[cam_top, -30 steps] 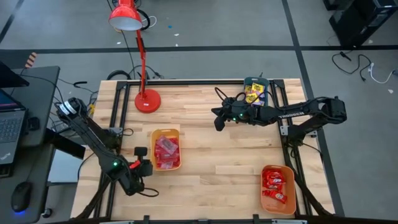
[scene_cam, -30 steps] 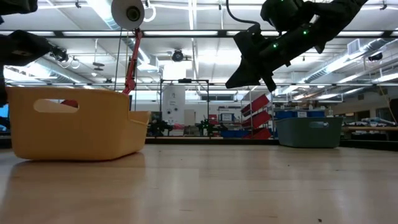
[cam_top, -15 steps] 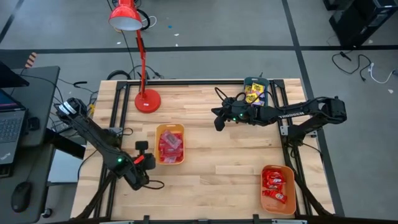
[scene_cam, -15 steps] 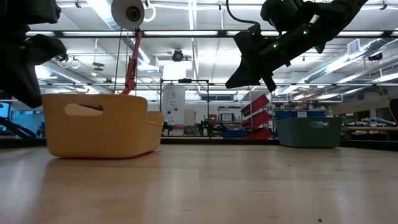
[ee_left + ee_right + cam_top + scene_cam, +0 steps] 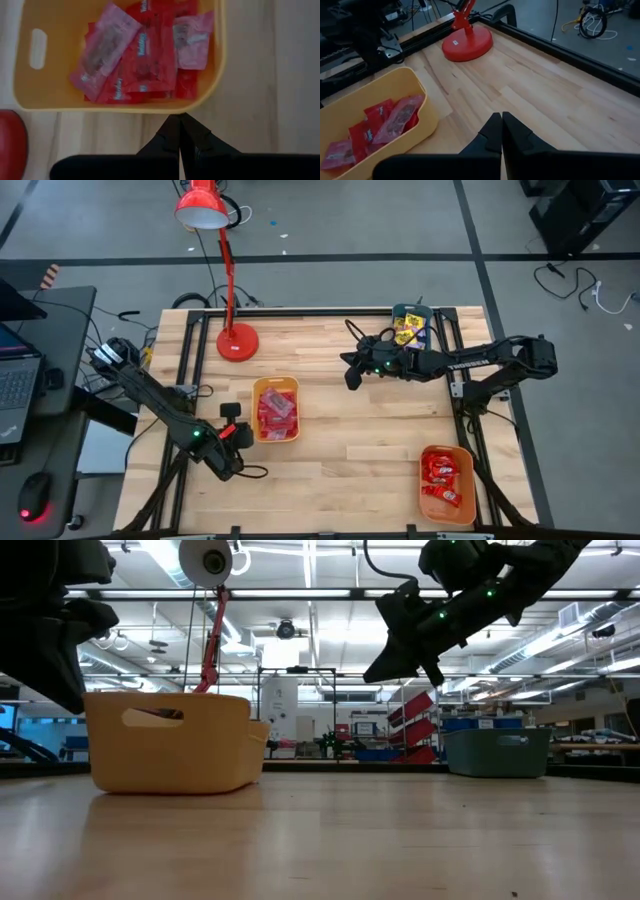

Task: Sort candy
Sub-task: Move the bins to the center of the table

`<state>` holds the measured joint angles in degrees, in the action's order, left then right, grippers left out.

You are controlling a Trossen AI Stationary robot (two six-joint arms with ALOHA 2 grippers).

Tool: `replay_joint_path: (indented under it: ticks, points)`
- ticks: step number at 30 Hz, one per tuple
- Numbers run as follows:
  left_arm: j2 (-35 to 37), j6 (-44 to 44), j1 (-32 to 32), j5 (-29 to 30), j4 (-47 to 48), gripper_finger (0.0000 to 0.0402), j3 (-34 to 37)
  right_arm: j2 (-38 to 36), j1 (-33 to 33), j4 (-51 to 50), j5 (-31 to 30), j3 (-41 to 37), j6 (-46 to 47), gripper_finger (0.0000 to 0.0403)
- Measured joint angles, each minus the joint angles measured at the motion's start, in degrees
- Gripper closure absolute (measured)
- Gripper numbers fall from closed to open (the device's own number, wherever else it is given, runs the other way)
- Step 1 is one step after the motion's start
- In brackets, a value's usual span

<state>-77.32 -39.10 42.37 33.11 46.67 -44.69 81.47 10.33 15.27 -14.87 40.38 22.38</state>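
Left pincer (image 5: 236,434): pressed together, tips touching the yellow plastic tray (image 5: 257,412) at its 8 o'clock corner.
Candy (image 5: 141,55): red and pink wrapped sweets piled inside that tray.
Right pincer (image 5: 351,376): closed, empty, hovering at 1 o'clock over the wooden table (image 5: 350,430).
Advice: push low and square, so the tray slides without tipping.

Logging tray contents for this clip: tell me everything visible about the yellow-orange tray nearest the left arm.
The yellow-orange tray looks like smooth plastic, rectangular with rounded corners and slot handles in its end walls. It sits upright on the wooden table, left of centre. Inside lie red and pinkish-purple wrapped candies, overlapping in a loose pile. The shut left gripper is right at its outer wall; actual contact cannot be told.
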Motion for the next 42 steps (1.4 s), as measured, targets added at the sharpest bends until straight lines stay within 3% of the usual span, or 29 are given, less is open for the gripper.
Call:
replay_joint_path:
  ticks: [6,11,16,20,32,38,42]
  points:
    - [0.2,-2.3,1.2,-2.6,1.7,0.0401,-0.1,-4.2,0.1,-3.3,1.9,0.1,0.2,0.0403]
    - [0.5,-6.4,1.2,-3.8,5.9,0.0401,-0.1,-12.2,-0.4,-20.5,7.2,2.1,3.0,0.0403]
    - [0.5,-6.6,1.3,-5.1,7.1,0.0401,-0.2,-18.1,-4.0,-42.1,27.9,5.7,-0.9,0.0403]
    - [0.5,-6.6,1.3,-5.1,7.3,0.0401,-0.6,-21.4,-9.2,-53.0,36.8,6.8,10.3,0.0403]
    - [0.5,-0.3,1.3,2.2,7.0,0.0401,-6.3,-22.7,-29.7,-74.2,41.4,6.7,41.0,0.0403]
    - [0.5,0.1,1.3,6.1,6.9,0.0401,-6.9,-22.5,-38.6,-76.4,41.5,6.6,53.5,0.0403]
    - [0.5,1.4,1.3,10.6,6.9,0.0401,-6.9,-22.5,-43.9,-76.4,38.2,6.6,62.0,0.0403]
